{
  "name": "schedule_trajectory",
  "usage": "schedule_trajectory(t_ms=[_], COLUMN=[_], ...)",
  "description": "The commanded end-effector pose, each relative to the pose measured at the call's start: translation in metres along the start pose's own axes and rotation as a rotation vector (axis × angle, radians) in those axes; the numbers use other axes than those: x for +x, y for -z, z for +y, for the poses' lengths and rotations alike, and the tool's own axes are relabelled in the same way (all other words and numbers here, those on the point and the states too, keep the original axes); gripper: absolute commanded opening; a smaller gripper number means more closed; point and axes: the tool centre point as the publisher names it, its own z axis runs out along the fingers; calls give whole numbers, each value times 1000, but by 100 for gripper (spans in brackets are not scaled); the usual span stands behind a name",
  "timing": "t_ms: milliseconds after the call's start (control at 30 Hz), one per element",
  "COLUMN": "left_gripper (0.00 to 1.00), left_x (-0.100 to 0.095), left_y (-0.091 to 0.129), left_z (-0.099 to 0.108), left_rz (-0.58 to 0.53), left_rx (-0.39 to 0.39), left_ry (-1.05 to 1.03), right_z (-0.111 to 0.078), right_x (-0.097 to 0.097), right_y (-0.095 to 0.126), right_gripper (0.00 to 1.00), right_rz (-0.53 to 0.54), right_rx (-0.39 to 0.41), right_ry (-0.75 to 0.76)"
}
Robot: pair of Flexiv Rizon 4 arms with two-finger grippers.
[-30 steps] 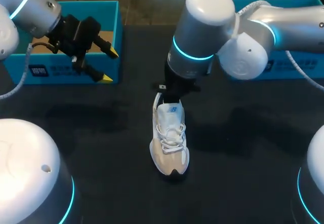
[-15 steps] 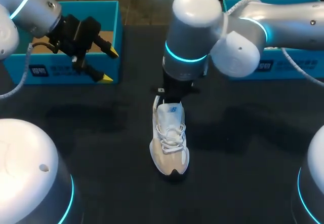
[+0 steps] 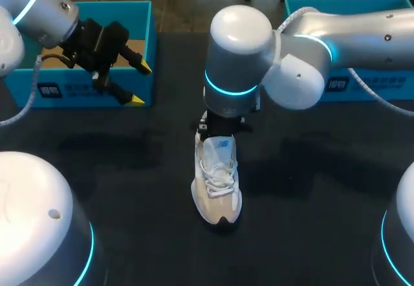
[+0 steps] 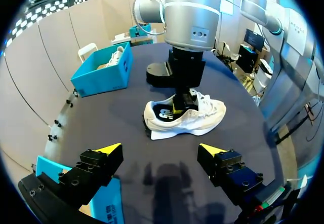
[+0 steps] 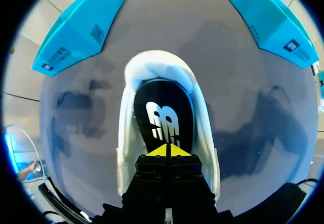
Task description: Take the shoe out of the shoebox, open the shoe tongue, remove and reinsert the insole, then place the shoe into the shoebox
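Head view — white shoe (image 3: 217,182) stands on the dark table (image 3: 129,189).

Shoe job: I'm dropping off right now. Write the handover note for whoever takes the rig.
Left gripper: open, empty, by the left box.
Right gripper: shut, tips down in the opening of the shoe, over the insole; no grip on it visible.
The shoe stands upright mid-table, toe toward the robot.
Done: shoe is out of its box, opening spread wide.
Left: the insole lies flat inside; I can't tell whether it has been out already. If not, pull and refit it, then box the shoe.
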Motion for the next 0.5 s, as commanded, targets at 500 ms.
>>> schedule_trajectory(t_ms=[500], left_gripper=[100], left_x=[1], left_y=[1], left_z=[0], left_rz=[1], left_rx=[-3], left_ry=[0], right_z=[7], right_x=[-1], right_y=[-14], right_gripper=[0], right_rz=[-11], right_rx=[2], right_ry=[-7])
